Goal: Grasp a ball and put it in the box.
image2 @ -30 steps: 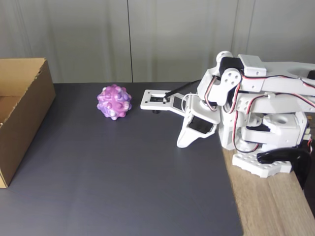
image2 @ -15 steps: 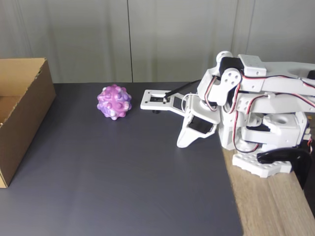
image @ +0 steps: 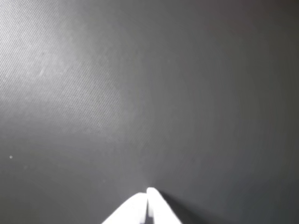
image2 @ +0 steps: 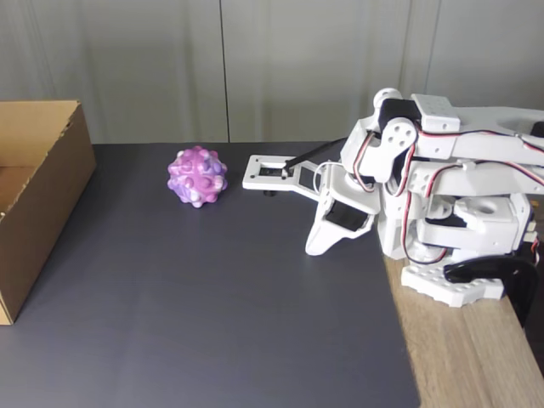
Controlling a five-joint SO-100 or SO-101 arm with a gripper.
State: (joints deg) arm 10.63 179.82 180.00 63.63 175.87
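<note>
The gripper [image2: 316,246] hangs folded down close in front of the arm's base, its tip pointing at the mat, and in the wrist view its two white fingertips [image: 148,205] meet with no gap and nothing between them, so it is closed and empty.

Largest to smallest, in the fixed view: the dark grey mat [image2: 212,323] covers most of the table, with a strip of bare wooden tabletop [image2: 467,357] along its right edge. The brown cardboard box [image2: 38,204] stands open-topped at the far left of the mat, cut by the picture's edge. The white robot arm [image2: 442,195] sits at the right, clamped where the mat meets the wood. The bumpy pink-and-purple ball [image2: 197,176] rests on the mat toward the far side.

The relation that matters is this: the ball lies to the left of the gripper and farther back, well apart from it, roughly between the arm and the box. The ball is round, so it has no long axis to line the jaws up with. The reach probably calls for unfolding the arm leftward and away, with the jaws opened wide enough to take the knobs.
</note>
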